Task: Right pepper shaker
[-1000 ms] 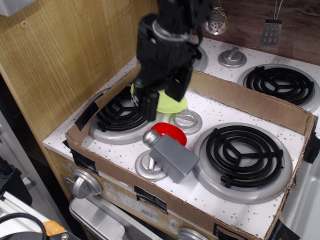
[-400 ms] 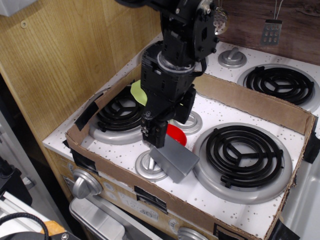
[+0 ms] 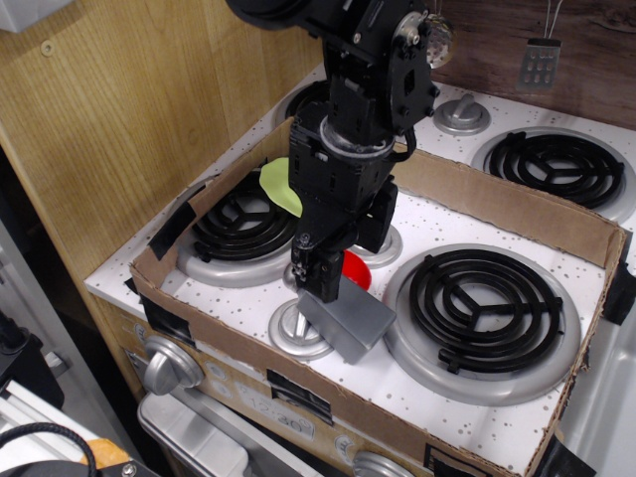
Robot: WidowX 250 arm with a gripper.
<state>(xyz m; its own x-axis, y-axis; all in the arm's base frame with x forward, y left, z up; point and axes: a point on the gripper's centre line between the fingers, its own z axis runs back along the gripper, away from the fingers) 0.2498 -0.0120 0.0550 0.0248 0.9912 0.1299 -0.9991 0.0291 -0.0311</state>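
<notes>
Fingers (image 3: 320, 281) apparently touching pepper shaker (image 3: 348, 324) (lying tipped).

A light wood panel (image 3: 129, 109) stands at the left. A darker wood wall (image 3: 586, 50) is behind, and a small metal utensil (image 3: 540, 62) hangs on it. Below is a white speckled stove top (image 3: 467, 214) with black coil burners (image 3: 479, 298).

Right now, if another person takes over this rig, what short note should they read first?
Gripper: low over the cap end of the pepper shaker; it is open.
Pepper shaker: lying on its side between the two front burners, its cap hidden behind the fingers, the red toy just behind it.
Done: the approach.
Left: close the grip, then stand the shaker upright.
</notes>
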